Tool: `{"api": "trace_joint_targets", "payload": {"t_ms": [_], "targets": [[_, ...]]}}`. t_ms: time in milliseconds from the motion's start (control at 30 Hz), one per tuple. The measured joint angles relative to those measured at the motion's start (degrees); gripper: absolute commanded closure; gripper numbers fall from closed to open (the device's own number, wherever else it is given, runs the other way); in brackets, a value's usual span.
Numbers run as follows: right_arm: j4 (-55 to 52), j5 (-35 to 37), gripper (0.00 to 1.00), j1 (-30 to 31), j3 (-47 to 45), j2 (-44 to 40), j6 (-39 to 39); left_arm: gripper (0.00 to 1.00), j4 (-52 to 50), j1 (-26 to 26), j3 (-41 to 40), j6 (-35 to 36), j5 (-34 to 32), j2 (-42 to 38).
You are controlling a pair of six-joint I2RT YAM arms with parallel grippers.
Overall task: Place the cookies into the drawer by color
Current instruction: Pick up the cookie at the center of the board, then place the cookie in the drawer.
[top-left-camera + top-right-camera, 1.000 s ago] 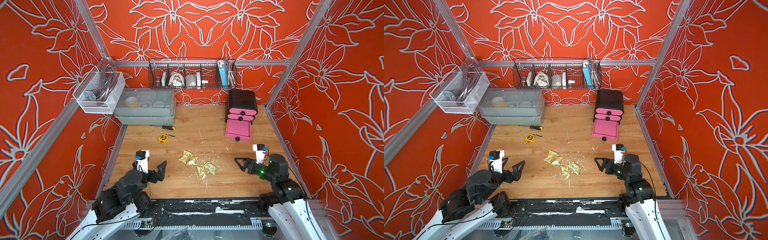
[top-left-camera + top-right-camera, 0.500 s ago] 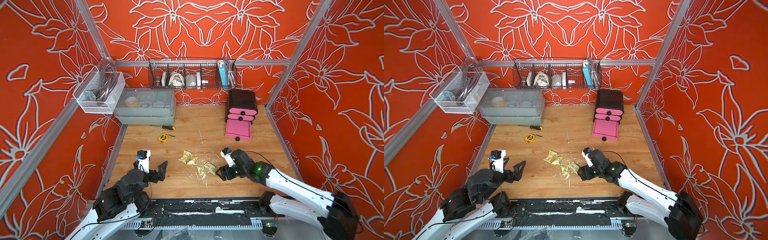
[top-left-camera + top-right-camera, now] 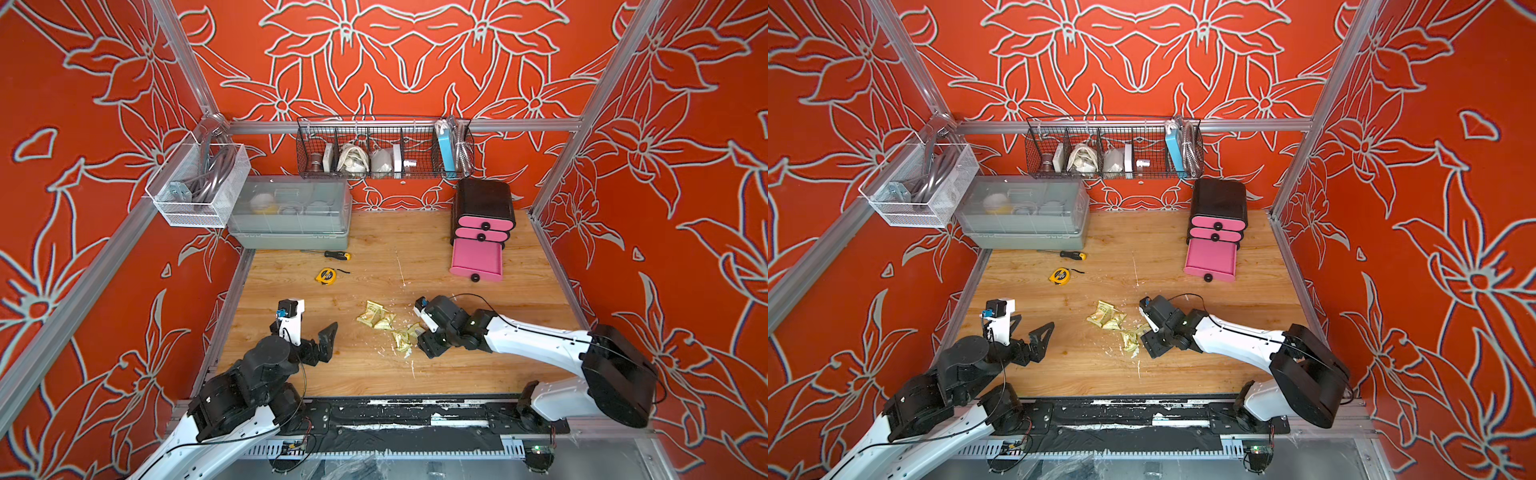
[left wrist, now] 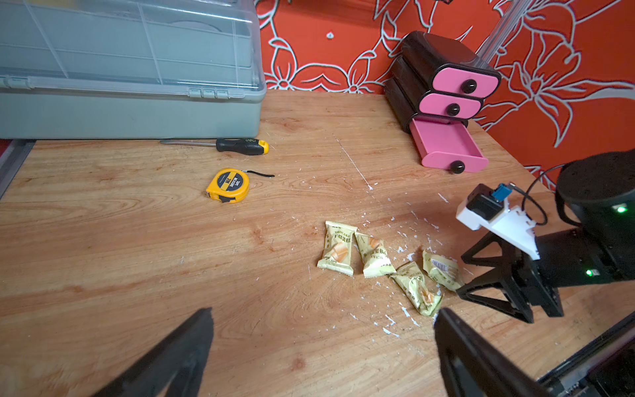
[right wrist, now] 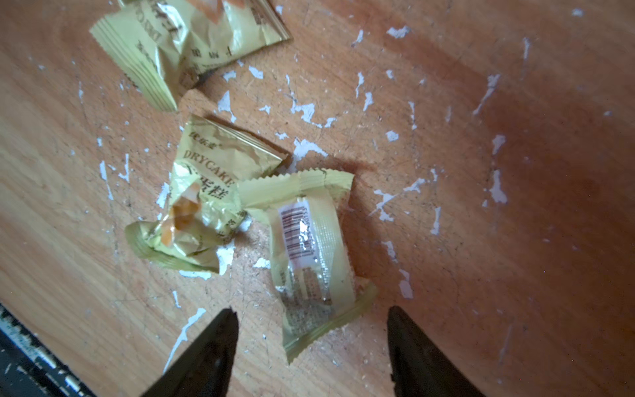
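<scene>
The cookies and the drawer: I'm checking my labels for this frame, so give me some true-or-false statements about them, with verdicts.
1. The bottom drawer is pulled out, the two above it shut. True.
2. A packet lies in that open drawer. False: what shows of its inside is bare.
3. The cookies on the table have black wrappers. False: all four are pale yellow-green.
4. The right gripper has its jaws open astride a barcode-up cookie. True.
5. The left gripper holds the tape measure. False: its jaws are open and empty; the tape measure lies on the table.
</scene>
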Motion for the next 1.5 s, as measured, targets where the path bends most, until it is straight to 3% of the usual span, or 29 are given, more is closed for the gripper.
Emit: {"api": "trace_joint_targets", "payload": {"t_ms": [100,300,633,767,1000,1267,1500], "targets": [[-0.2,0.6,0.47,0.2,0.5,1.5,-0.5,0.01,0.0,0.0,0.0,0.0,0.0,0.0],[-0.5,1.8,0.50,1.4,2.8,5.5,-0.7,0.00,0.0,0.0,0.0,0.0,0.0,0.0],[-0.9,4.0,0.71,2.1,3.4,6.3,-0.7,0.00,0.0,0.0,0.0,0.0,0.0,-0.2],[-0.8,5.8,0.83,2.1,3.2,3.2,-0.5,0.00,0.0,0.0,0.0,0.0,0.0,-0.2],[-0.6,11.2,0.96,1.3,2.7,-7.1,0.3,0.00,0.0,0.0,0.0,0.0,0.0,-0.2],[-1.3,12.5,1.00,-13.2,5.6,-9.2,-1.2,0.00,0.0,0.0,0.0,0.0,0.0,-0.2],[-0.9,13.9,1.00,-26.1,16.7,-1.6,-2.2,0.00,0.0,0.0,0.0,0.0,0.0,-0.7]]}}
